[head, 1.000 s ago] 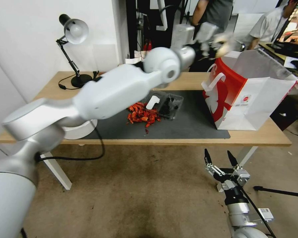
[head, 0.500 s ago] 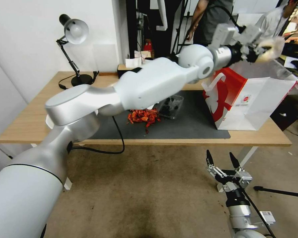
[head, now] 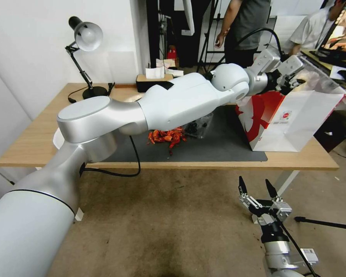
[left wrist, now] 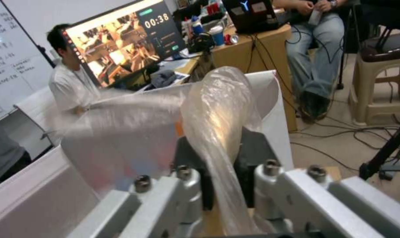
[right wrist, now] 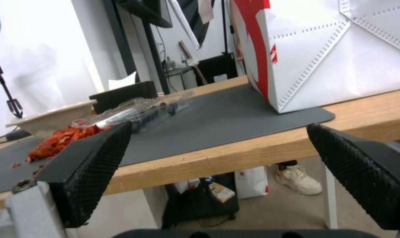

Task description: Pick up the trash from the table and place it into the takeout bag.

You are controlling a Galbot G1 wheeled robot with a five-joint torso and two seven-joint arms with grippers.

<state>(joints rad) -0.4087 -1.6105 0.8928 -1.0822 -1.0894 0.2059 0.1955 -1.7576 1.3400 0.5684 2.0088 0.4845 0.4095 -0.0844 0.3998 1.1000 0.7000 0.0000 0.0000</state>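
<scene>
Jaws of left gripper [left wrist: 224, 185] pinch clear plastic wrap [left wrist: 218, 115] over takeout bag [head: 296, 119]; right gripper [head: 257, 188] spread, parked.

I see a black desk lamp [head: 84, 46] standing at the far left corner, its cord trailing beside its base. A dark tissue box [head: 154, 80] sits along the back edge. A monitor [left wrist: 125, 43] shows a timer.
</scene>
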